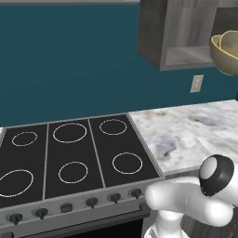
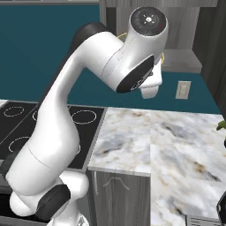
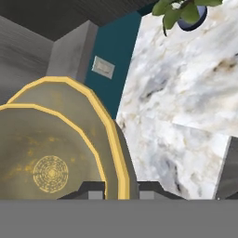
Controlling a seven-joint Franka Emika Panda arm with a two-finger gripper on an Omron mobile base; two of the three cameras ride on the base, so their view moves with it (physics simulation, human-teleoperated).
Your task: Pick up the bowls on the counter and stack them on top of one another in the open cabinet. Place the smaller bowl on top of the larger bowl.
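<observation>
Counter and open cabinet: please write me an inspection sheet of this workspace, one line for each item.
Surface: marble counter, no bowls left on it.
Job's things: smaller bowl sits nested inside larger bowl, both at the front of the open cabinet; cannot tell whether they rest on its shelf.
Clutter: potted plant on the counter.
Grippers: gripper closed, fingertips astride the larger bowl's rim.
Cables: nothing seen.
Surroundings: black stovetop beside the counter; wall outlet on the teal wall below the cabinet.
</observation>
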